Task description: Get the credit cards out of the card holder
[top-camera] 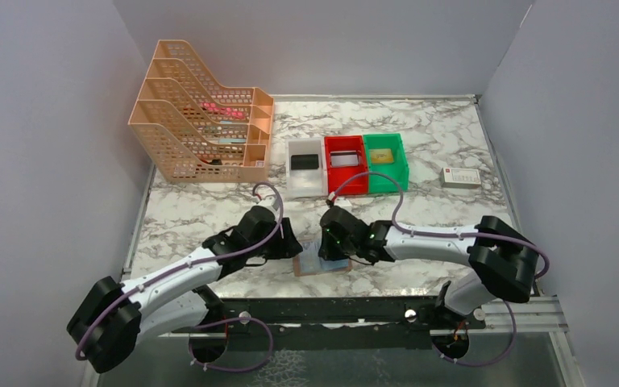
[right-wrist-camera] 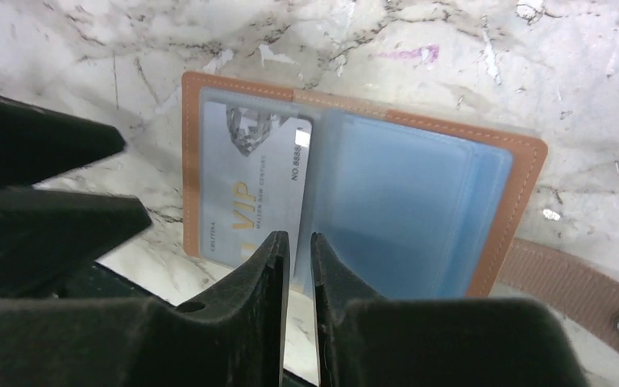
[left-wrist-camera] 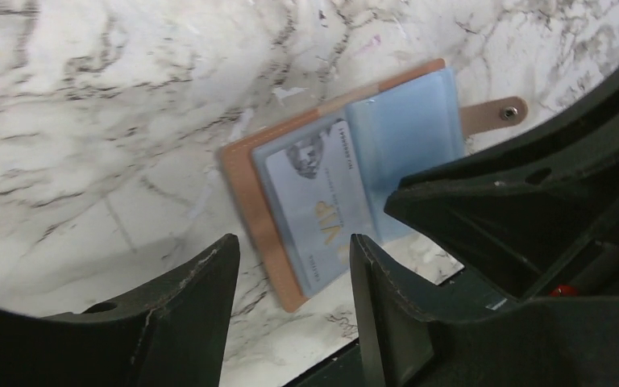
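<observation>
Tan leather-like card holder [right-wrist-camera: 525, 165], spread open on the marble table [right-wrist-camera: 451, 48], directly ahead of both sets of jaws. Left gripper [left-wrist-camera: 290, 270]: jaws wide apart, with the holder's near corner just beyond the gap and apart from both fingers. Right gripper [right-wrist-camera: 297, 250]: jaws narrow, only a thin slit between them. They sit at the holder's near edge, where a silver-blue credit card [right-wrist-camera: 242, 189] marked VIP meets the pale blue sleeves [right-wrist-camera: 403, 201]. The card's edge is not pinched. Snap tab [right-wrist-camera: 580, 294]: to the right of the right jaws.
</observation>
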